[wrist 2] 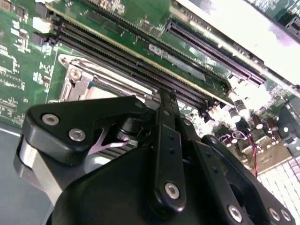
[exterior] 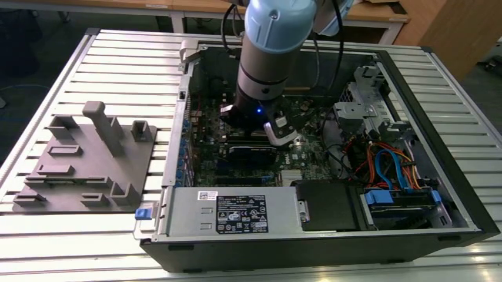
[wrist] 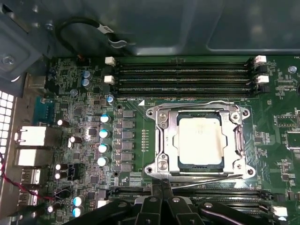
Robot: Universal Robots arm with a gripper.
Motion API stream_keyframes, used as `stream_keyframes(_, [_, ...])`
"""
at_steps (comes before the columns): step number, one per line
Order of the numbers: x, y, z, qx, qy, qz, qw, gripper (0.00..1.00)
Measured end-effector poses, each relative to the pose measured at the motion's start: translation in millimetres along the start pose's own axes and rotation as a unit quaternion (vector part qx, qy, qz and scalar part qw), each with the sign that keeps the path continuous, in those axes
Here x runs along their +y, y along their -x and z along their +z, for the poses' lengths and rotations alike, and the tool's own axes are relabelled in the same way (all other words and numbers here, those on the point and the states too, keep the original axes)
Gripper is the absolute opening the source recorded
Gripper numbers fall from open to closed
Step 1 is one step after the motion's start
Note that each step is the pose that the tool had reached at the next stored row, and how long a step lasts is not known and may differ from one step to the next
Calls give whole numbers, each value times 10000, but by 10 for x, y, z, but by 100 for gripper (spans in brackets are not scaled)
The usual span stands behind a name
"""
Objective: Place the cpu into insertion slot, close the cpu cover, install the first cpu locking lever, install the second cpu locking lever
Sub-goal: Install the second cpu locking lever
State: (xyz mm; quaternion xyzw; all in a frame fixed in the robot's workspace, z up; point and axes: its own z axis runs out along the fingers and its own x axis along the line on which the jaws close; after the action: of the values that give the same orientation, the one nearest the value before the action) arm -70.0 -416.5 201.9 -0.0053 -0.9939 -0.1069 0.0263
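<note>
In the first wrist view the cpu lies flat in the insertion slot, its pale silver top showing through the window of the cpu cover, which is folded down over it. One thin wire locking lever runs along the socket's side by the memory slots. The other lever runs along the opposite side, slightly raised. My gripper is shut, its tips right at the end of that second lever. In the second wrist view the gripper hangs next to the socket's metal rim.
The arm reaches down into an open computer case on a slatted table. Memory slots lie beyond the socket. Capacitors stand beside it. Drive cages and cables fill the exterior view's right. A grey fixture sits outside the case.
</note>
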Motion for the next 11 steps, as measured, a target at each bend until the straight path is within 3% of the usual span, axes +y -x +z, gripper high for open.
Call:
stream_keyframes(6, [0, -13, 8, -1, 9, -1, 10000, 10])
stream_keyframes(11, [-4, -21, 22, 1, 50, -3, 10000, 10])
